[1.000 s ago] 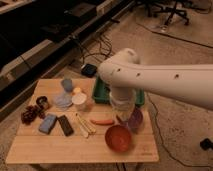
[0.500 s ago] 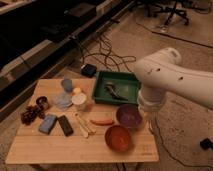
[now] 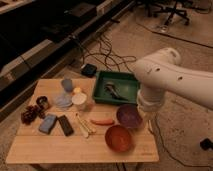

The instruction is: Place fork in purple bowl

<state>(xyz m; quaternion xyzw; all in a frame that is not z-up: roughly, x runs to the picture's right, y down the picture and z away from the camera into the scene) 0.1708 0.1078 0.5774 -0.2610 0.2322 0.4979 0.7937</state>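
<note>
The claw (image 3: 149, 113) hangs below the white arm, just right of the purple bowl (image 3: 129, 116); I cannot tell its state, and the fork cannot be made out. The purple bowl sits on the table (image 3: 50, 147) between the tray (image 3: 129, 86) and the orange bowl (image 3: 118, 138).

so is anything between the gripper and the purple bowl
Nothing visible does. The gripper hangs below the white arm, at the right rim of the purple bowl; the orange-red bowl sits nearer the camera, off that path.

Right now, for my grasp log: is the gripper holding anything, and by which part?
Cannot tell: the gripper hangs beside the purple bowl, mostly hidden under the white arm.
</note>
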